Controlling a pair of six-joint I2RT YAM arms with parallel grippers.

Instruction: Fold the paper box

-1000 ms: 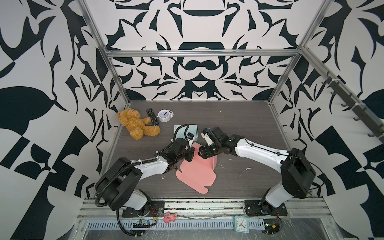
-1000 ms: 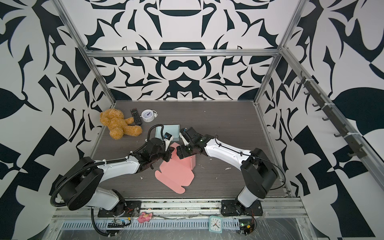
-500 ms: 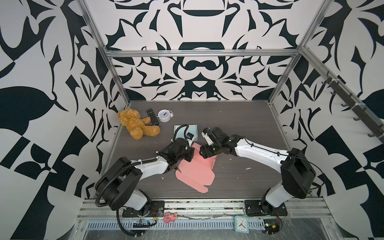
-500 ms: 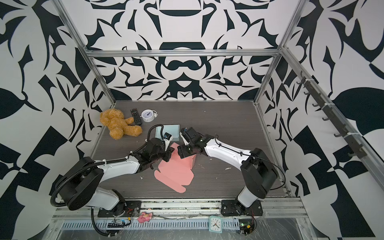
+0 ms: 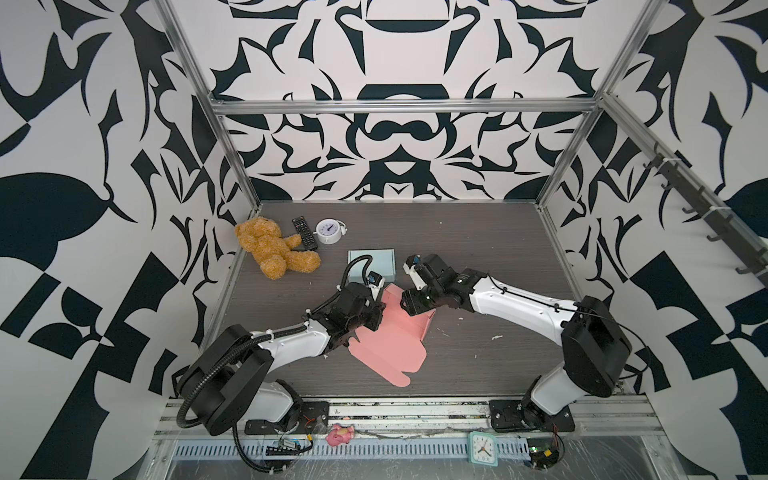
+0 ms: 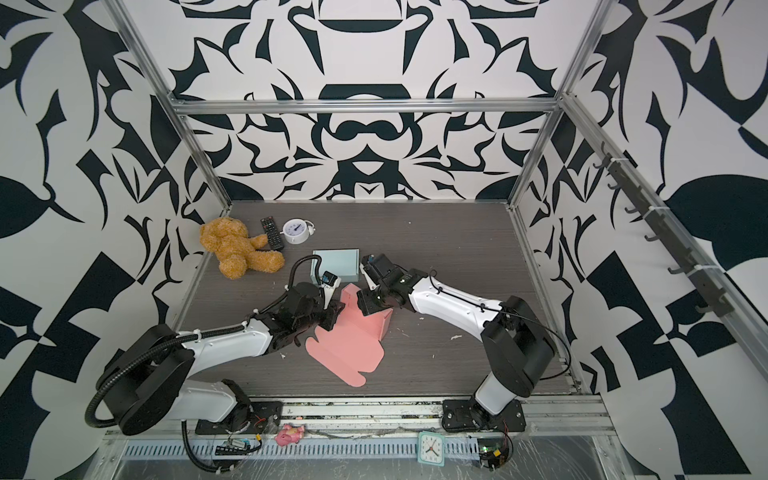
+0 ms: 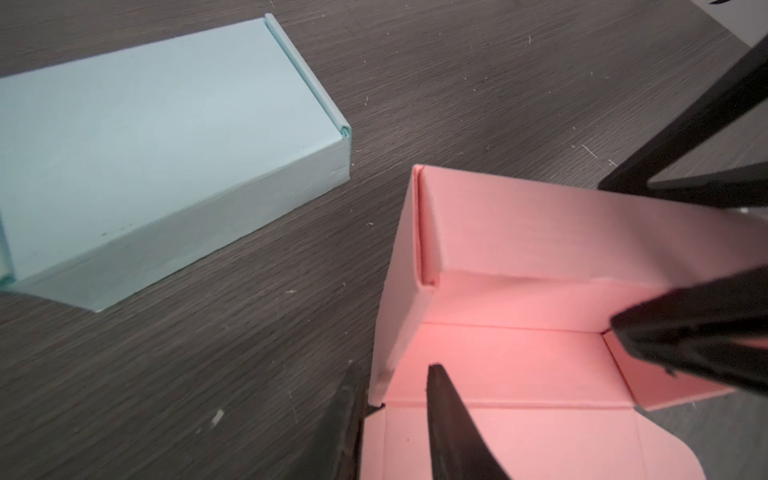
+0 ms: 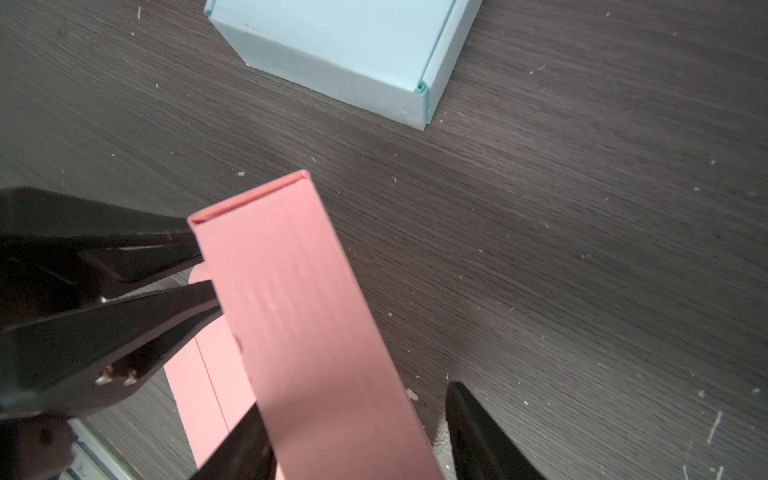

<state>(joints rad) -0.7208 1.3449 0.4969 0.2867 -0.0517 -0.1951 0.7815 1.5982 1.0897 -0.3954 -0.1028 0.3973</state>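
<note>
1. The pink paper box point(image 5: 386, 349) is sitting around the middle of the table point(image 5: 498, 257), between the two arms. It's just in front of a light blue box point(image 5: 371, 266) (that one's all closed up) and isn't touching it.
2. It's lying there half built: walls are standing up at the back end, while the lid panel is lying flat on the table.
3. In both top views its long axis is running back to front on a slant. The walled end is facing the rear of the cell, and the flat flap is pointing toward the front rail point(image 5: 415, 405), leaning a bit toward the left arm's base.
4. The left gripper point(image 7: 394, 374) is straddling one side wall near its corner, one finger point(image 7: 353, 415) outside and one inside. The jaws are standing wider than the paper, so they aren't pinching it.
5. The right gripper point(image 8: 355, 403) is straddling another upright wall. Its fingers are spread too, with table showing between the outer one and the paper, so nothing's being gripped.
</note>
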